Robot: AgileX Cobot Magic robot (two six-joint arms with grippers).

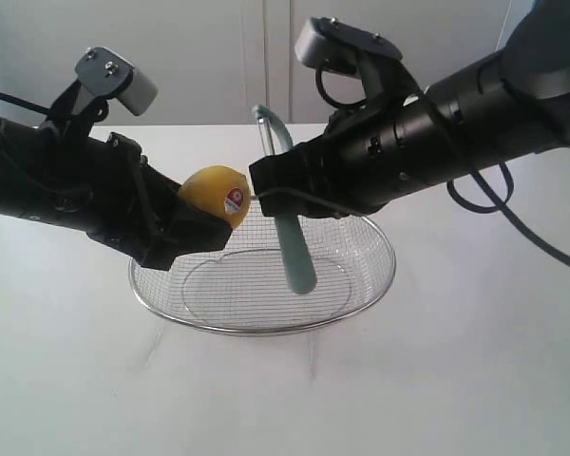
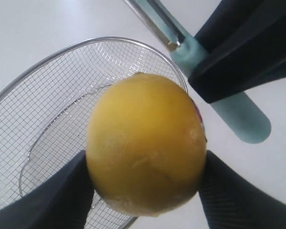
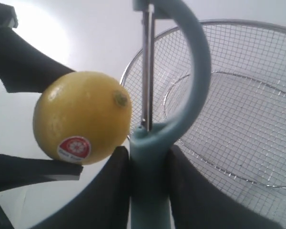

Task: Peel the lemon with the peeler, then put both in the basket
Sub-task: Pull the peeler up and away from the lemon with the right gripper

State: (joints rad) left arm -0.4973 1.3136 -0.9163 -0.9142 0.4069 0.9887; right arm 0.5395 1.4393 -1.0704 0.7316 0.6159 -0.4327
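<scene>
The yellow lemon [image 1: 218, 193] with its red-and-white sticker hangs above the left rim of the wire basket [image 1: 370, 285], and my left gripper [image 1: 204, 217] is shut on it. From the left wrist the lemon [image 2: 145, 148] fills the space between both dark fingers. My right gripper [image 1: 271, 190] is shut on the teal peeler [image 1: 290, 237], which stands upright over the basket, handle pointing down. In the right wrist view the peeler's metal blade [image 3: 148, 71] stands just beside the lemon [image 3: 83, 114], and the handle [image 3: 150, 157] is clamped between the fingers.
The basket rests on a white table [image 1: 475, 380] with a pale wall behind. Both black arms meet over the basket's middle. Cables [image 1: 513, 214] trail from the right arm.
</scene>
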